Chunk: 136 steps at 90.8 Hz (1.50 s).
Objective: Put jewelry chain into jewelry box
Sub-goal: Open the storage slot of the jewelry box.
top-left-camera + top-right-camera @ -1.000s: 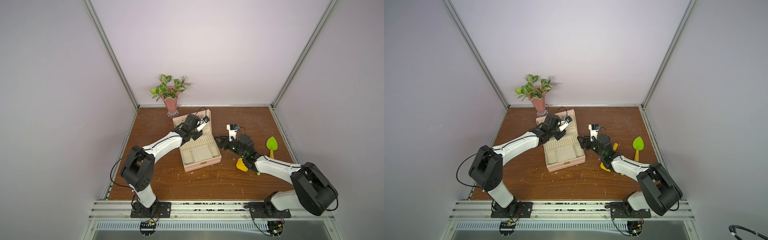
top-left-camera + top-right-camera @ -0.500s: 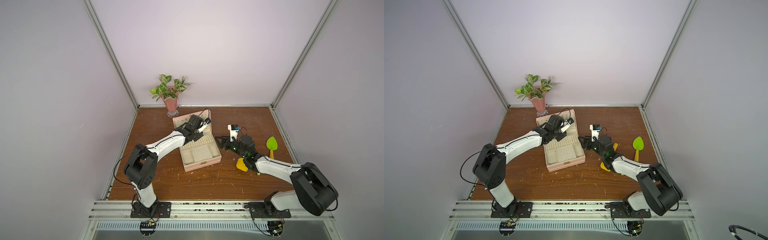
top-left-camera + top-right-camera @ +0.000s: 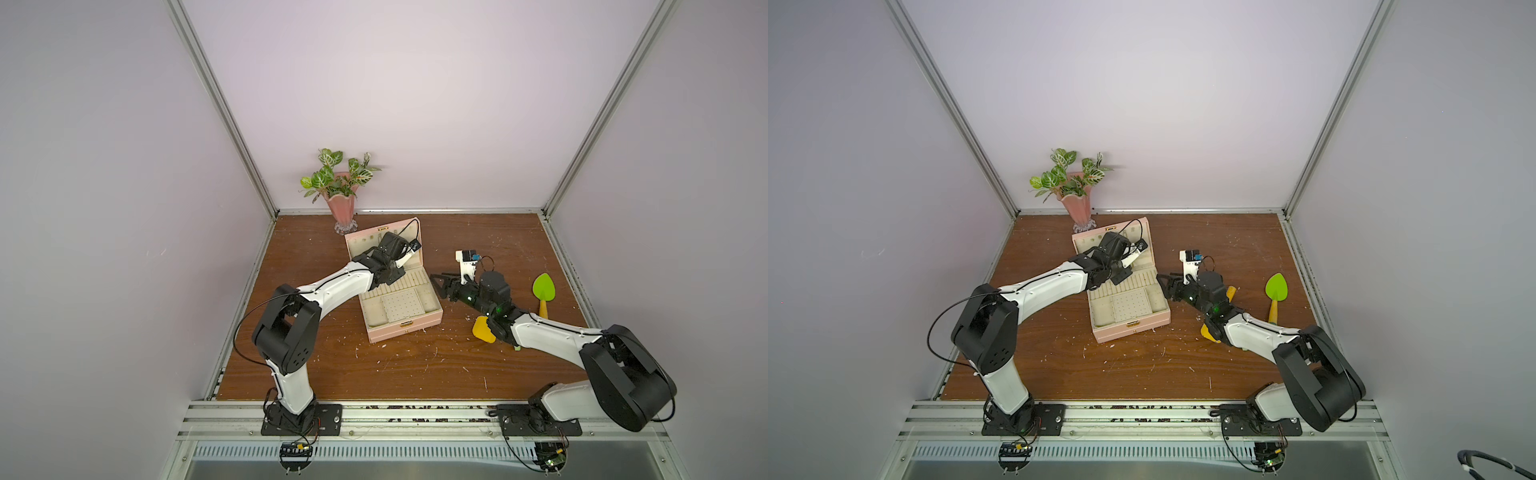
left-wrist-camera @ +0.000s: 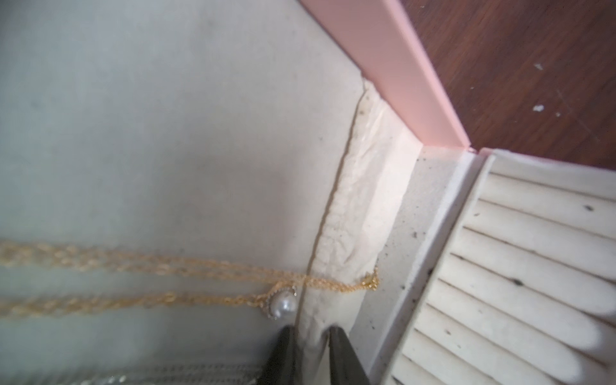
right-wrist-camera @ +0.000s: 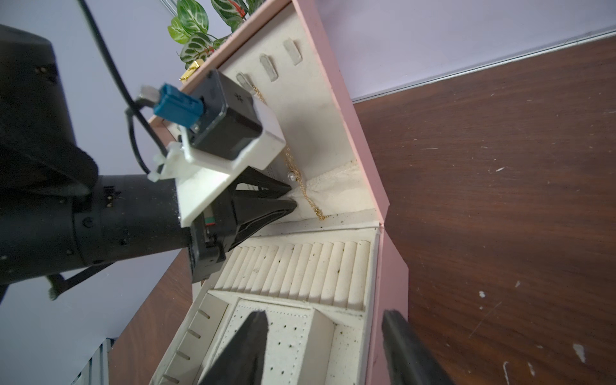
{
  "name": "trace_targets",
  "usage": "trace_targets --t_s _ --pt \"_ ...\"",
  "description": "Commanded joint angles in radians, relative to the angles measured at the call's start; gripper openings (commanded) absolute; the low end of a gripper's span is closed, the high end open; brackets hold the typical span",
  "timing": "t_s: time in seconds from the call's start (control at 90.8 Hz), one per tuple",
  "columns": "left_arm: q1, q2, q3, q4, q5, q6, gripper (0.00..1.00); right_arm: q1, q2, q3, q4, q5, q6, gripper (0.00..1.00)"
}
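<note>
The pink jewelry box [image 3: 419, 328] [image 3: 1133, 330] lies open on the wooden table, its lid upright. The fine gold jewelry chain [image 4: 200, 270] hangs down the lid's cream lining. Its pale round bead [image 4: 283, 303] rests just above the lid pocket, and its lower end [image 5: 320, 216] drapes over that pocket. My left gripper [image 4: 311, 336] [image 5: 293, 201] reaches into the lid just beside the bead, its jaws closing on the pocket's fabric edge [image 4: 336, 200]. My right gripper [image 5: 328, 346] [image 3: 442, 286] hovers open by the box's right side, holding nothing.
A pink vase with leaves [image 3: 343, 203] stands behind the box at the back wall. A green spatula [image 3: 543, 286] and a yellow spatula [image 3: 484, 330] lie to the right, the yellone one partly under my right arm. White crumbs dot the wood.
My left gripper's jaws have narrowed onto the pocket edge, and the left arm has shifted slightly along the lid. The right arm has hardly moved.
</note>
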Motion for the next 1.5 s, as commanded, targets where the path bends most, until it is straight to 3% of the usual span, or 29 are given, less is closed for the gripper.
trace_targets --t_s 0.0,0.341,0.638,1.079,1.486 --pt "0.008 0.005 -0.005 -0.003 -0.070 -0.002 0.17 -0.005 -0.023 -0.006 0.045 -0.002 0.012 0.58" --pt "0.018 -0.079 -0.081 0.128 0.044 -0.036 0.03 0.009 -0.014 0.027 0.028 -0.047 0.016 0.57" --pt "0.091 -0.129 -0.127 0.181 0.263 -0.115 0.04 0.111 0.112 0.135 0.090 -0.050 0.063 0.50" --pt "0.151 -0.122 -0.174 0.251 0.378 -0.157 0.04 0.168 0.341 0.370 0.081 0.064 0.030 0.34" --pt "0.198 -0.120 -0.191 0.284 0.484 -0.185 0.04 0.192 0.467 0.515 0.070 0.155 0.002 0.27"
